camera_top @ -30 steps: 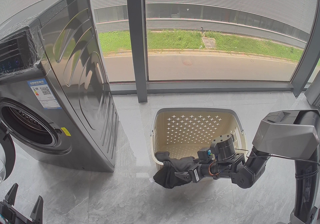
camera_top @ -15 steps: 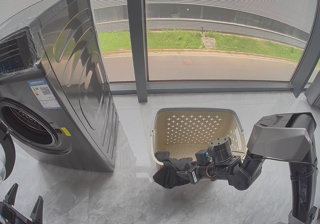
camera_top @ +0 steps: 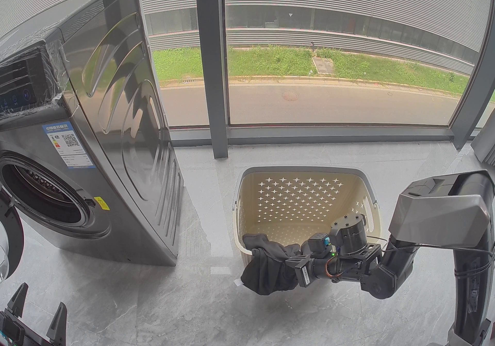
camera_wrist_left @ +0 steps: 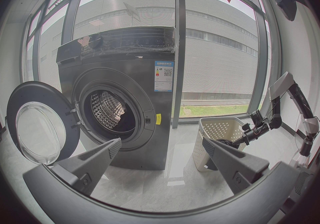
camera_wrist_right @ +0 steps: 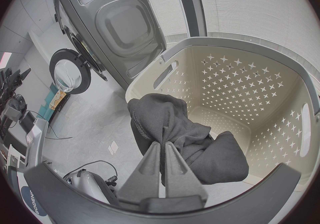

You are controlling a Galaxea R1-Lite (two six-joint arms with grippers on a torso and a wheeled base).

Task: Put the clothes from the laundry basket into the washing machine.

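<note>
While the washing machine (camera_top: pixel 103 120) stands open beside the laundry basket (camera_top: pixel 304 172), the dark garment (camera_top: pixel 268 269) shifts slightly upward over that basket's near rim, pinched by the right gripper (camera_top: pixel 295 265). Judged: lift-out under way, not clear. The left gripper (camera_wrist_left: pixel 162 143), jaws spread, lies well apart from the basket.

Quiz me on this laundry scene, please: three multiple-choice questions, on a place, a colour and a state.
1. Where is the dark garment relative to the laundry basket?
A. flat on its bottom
B. hanging over its rim
C. far from it

2. What colour is the basket?
A. blue
B. red
C. cream

3. How is the washing machine's door?
A. swung open
B. shut
C. half shut

Answers:
1 B: the right tool pinches it over the rim.
2 C: its star-holed walls are cream.
3 A: it stands swung aside, leaving the drum bare.
</note>
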